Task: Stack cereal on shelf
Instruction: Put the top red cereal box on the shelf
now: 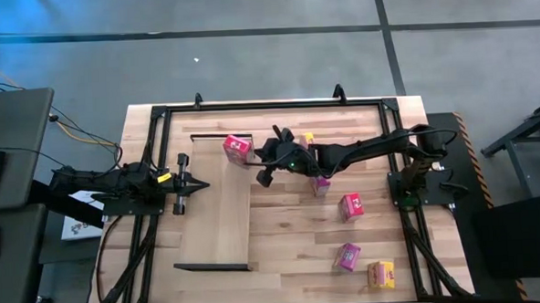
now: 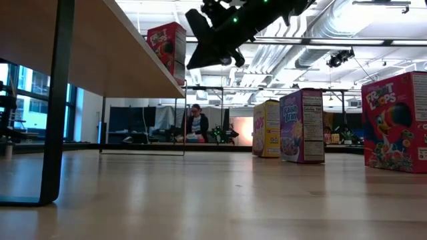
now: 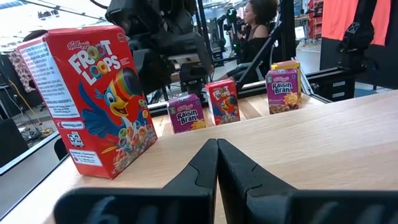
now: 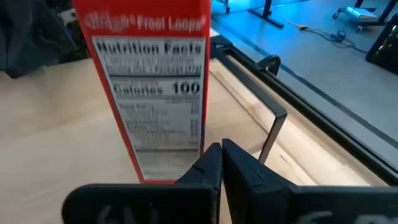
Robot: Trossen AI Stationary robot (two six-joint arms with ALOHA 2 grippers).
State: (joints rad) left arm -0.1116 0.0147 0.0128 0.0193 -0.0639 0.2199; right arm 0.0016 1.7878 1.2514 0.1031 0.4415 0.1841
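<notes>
Cereal boxes are split between the shelf [image 1: 220, 208] and the tabletop [image 1: 293, 251]. One red Froot Loops box [image 1: 237, 148] stands upright on the shelf, near its far end rail [image 4: 273, 127] and its right edge. The other five boxes are off the shelf, on the tabletop to its right: a yellow box [image 1: 308, 140] and a magenta box [image 1: 320, 185] partly under the right arm, a red box [image 1: 351, 205] farther right, then a pink box [image 1: 348, 256] and a yellow-and-red box [image 1: 380, 274] well away from the shelf toward the near right corner.

Right gripper [image 1: 265, 175] hangs above the table just right of the shelf's edge, close to the red box on the shelf but not touching it; its jaws are pressed together and hold nothing. In its wrist view the box's nutrition panel [image 4: 152, 99] fills the space straight ahead.

Left gripper [image 1: 201, 183] sits over the shelf's left edge, about midway along it, jaws closed and empty.

A seated person [image 2: 195, 123] shows in the room beyond.
</notes>
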